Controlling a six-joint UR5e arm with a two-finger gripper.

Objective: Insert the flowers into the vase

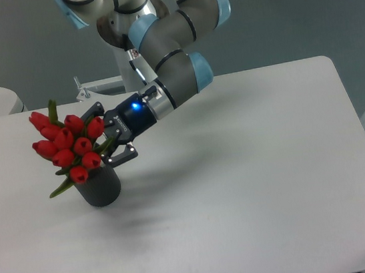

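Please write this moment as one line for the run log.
flowers: in vase, leaning left | gripper: open beside stems

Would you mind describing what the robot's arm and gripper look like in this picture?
The arm is built of rounded grey segments with light blue caps at the joints. A silver ring joins the wrist to a black two-finger gripper, where a small blue light glows. Loose cables are visible at the right edge of the picture.

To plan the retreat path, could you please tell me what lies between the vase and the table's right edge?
Almost nothing: in the camera view, the table is bare from the vase rightward, except for a black object at the bottom right corner.
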